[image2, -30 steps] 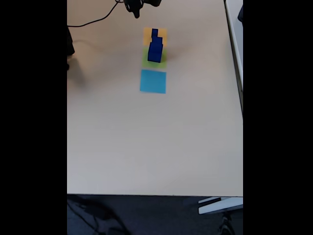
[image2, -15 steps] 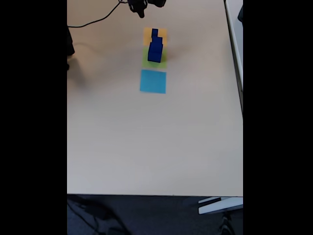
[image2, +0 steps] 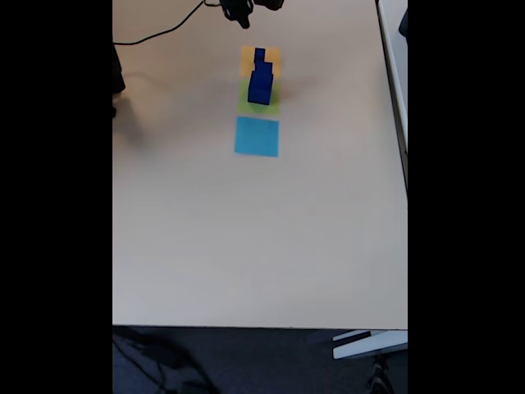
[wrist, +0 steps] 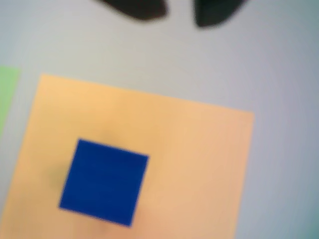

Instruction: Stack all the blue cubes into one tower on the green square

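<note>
Tower of blue cubes [image2: 260,84] stands on green square [image2: 246,102]; gripper [wrist: 179,12] parted, empty.

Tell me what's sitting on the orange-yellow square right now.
One blue cube rests on the orange-yellow square, near its edge toward the green square. The tower partly hides that patch in the fixed view.

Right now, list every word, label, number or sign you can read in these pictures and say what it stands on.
None: there is no readable text in the wrist view or the fixed view.
The blue cubes show plain faces with no marks.
The green square, the orange-yellow square and the light-blue square are plain colour patches.
The table is bare of print.
The gripper is too small and dark for any label to show.
</note>
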Controlling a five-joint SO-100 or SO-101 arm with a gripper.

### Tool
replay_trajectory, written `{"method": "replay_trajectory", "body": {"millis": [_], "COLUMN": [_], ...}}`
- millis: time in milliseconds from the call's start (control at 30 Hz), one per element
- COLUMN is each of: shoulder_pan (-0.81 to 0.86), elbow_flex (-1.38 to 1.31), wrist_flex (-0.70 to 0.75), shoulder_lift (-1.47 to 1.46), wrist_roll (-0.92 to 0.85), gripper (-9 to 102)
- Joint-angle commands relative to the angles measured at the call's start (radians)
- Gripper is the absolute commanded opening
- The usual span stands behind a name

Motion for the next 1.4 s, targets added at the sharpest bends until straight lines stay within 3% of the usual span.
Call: {"method": "replay_trajectory", "body": {"millis": [0,1367], "shoulder_pan": [-0.008,-0.018], "elbow_flex": [-0.067,-0.035], "wrist_flex": [-0.035,-0.064], "shoulder_lift": [0.006,-0.061], "wrist_roll": [-0.017,-0.008], "gripper": [0,0]}}
